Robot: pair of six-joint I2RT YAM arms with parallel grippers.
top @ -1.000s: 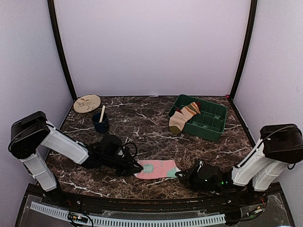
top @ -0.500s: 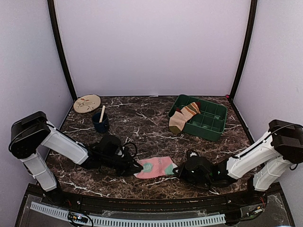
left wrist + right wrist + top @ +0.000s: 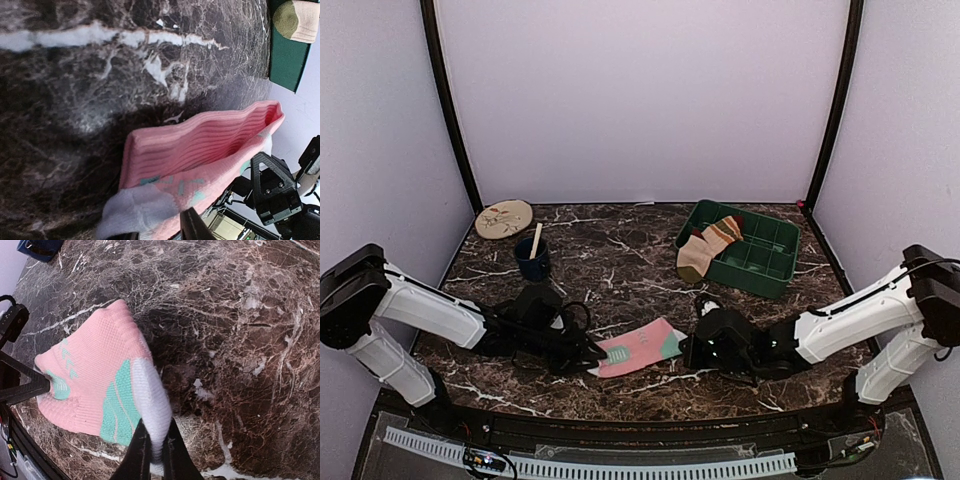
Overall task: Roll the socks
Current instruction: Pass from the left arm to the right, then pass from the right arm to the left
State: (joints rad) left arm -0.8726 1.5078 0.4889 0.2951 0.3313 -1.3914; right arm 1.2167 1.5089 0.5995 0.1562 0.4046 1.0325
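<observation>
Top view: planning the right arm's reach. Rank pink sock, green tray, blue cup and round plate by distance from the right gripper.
1. Pink sock, pinched in the right gripper.
2. Green tray, back right.
3. Blue cup, left of centre.
4. Round plate, far left corner.

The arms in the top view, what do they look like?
The left arm and right arm have white tube-like shells with bulky black joints. The left end effector and right end effector are black, with thin black cables looping beside the wrists.
</observation>
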